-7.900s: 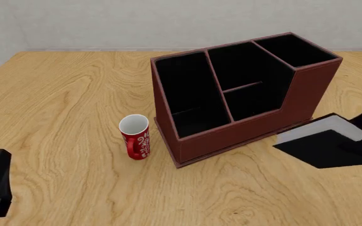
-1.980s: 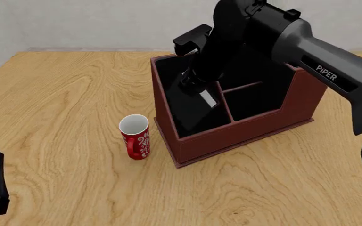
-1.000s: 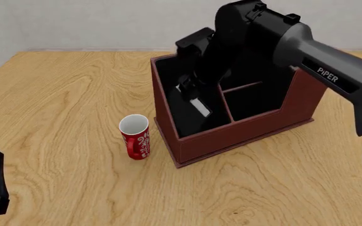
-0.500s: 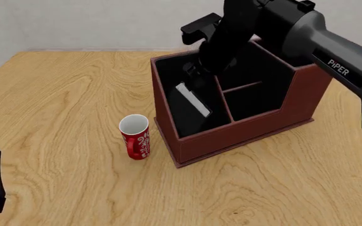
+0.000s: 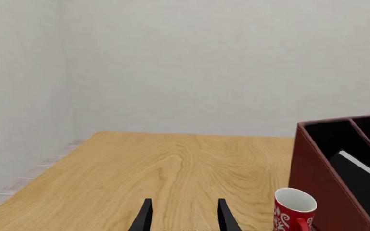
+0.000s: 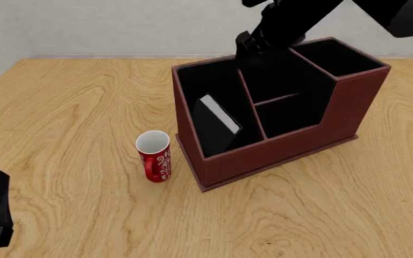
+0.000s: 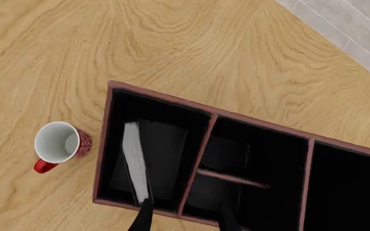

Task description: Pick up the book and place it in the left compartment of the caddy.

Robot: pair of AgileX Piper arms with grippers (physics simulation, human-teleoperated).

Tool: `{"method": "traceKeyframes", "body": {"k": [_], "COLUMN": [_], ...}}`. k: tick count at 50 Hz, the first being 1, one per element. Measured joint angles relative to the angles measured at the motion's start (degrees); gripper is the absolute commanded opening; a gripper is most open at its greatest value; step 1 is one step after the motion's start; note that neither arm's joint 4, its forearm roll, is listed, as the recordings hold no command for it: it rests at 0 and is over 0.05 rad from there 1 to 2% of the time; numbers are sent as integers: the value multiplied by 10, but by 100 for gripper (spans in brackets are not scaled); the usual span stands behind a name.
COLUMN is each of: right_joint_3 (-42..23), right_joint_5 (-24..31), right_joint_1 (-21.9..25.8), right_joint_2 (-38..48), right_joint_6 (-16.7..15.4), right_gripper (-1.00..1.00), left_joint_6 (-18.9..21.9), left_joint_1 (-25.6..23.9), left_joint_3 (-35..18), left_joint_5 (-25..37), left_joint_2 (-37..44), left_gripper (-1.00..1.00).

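Book [image 6: 216, 115] leaning tilted inside the caddy's [image 6: 278, 153] left compartment [image 6: 210, 105], below and left of the right gripper [image 7: 183, 219], fingers spread, holding nothing, above the caddy.

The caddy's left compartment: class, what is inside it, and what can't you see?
Inside the left compartment of the caddy the book leans tilted, its white page edge showing. Its lower end and the floor beneath are hidden by the front wall.

Light wooden table [image 6: 70, 107] with swirling grain, plain pale grey walls [image 5: 204, 62], pale tiled floor [image 7: 358, 29], even light
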Motion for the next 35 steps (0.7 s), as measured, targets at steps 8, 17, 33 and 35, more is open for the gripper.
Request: {"method": "traceKeyframes", "body": {"k": [8, 17, 33, 35], "right_joint_3": [-9, -3, 110, 129], "right_joint_5": [0, -7, -68, -76], "right_joint_1": [-21, -43, -66, -68], "right_joint_2": [-32, -74, -184, -199], "right_joint_6": [8, 12, 29, 30], "right_gripper": [100, 100, 100, 100], "left_joint_6": [1, 2, 5, 5], "left_joint_1": [-8, -16, -27, -29], "left_joint_3": [3, 1, -13, -14], "left_joint_5": [-1, 2, 13, 14], "left_joint_2": [0, 0, 0, 0], "left_gripper": [100, 100, 100, 100]}}
